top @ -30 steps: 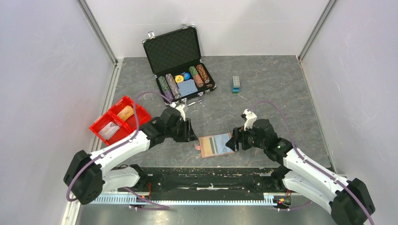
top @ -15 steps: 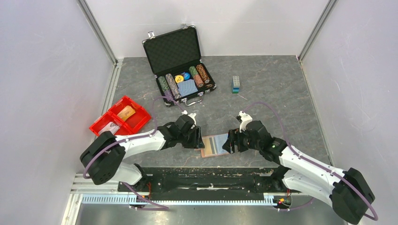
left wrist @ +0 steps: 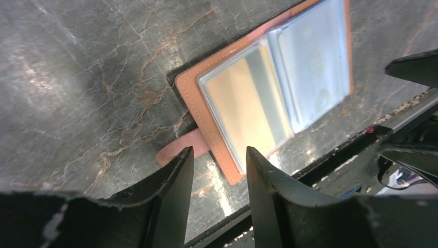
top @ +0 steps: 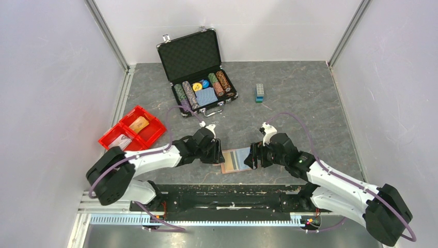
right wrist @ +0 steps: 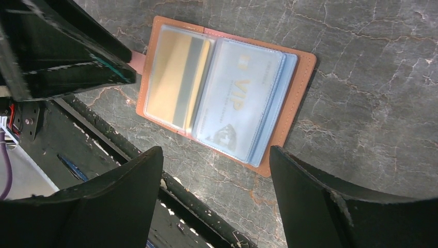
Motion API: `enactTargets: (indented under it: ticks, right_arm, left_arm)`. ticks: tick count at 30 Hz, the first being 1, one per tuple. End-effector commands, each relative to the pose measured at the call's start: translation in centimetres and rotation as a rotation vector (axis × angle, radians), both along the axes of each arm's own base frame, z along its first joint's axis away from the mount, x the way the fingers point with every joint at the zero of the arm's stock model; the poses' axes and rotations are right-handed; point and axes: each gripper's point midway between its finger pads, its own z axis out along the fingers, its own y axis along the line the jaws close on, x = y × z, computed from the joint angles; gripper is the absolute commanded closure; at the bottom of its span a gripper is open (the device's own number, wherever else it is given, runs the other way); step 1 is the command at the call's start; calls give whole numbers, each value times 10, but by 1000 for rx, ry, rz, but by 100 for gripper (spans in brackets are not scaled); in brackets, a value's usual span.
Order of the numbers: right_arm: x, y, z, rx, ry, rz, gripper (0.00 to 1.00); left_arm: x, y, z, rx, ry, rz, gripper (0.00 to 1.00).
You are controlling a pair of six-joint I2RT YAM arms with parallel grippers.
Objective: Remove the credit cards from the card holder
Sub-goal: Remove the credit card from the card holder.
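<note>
At lower centre of the top view, the card holder (top: 236, 160) lies open on the table (top: 310, 93), its credit cards (right wrist: 237, 103) blurred behind glossy sleeves and its ends hidden by the left gripper (left wrist: 217, 155) and right gripper (right wrist: 212, 155), both gaping and empty.

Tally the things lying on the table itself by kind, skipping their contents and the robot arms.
Card holder: 1
Poker-chip case: 1
Red bin: 1
Blue-green block stack: 1
Total: 4
</note>
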Motion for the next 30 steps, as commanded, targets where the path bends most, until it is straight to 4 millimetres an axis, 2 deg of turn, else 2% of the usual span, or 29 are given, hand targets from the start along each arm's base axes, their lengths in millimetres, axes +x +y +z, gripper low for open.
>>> enactTargets:
  ticks: [1,5,12,20,26,30]
  right_arm:
    - [16,13,30,62,-79,-7,22]
    - [16,15,33,71,-84,-3,21]
    - [15,17,34,80,-80,1,21]
    - [14,19,36,88,-81,6,22]
    - [13,21,39,95,-85,7,22]
    - [13,25,42,103,-88,10,22]
  left_arm:
    - [13,4,36,-34,-97,66,50]
    - [20,24,34,54,-136,118,47]
    - [11,27,16,81,-87,107,47]
    - [-6,2,3,-48,8,42,49]
    - [-17,-4,-6,-89,62,28,59]
    - [-15,-13,8,-167,36,18,80]
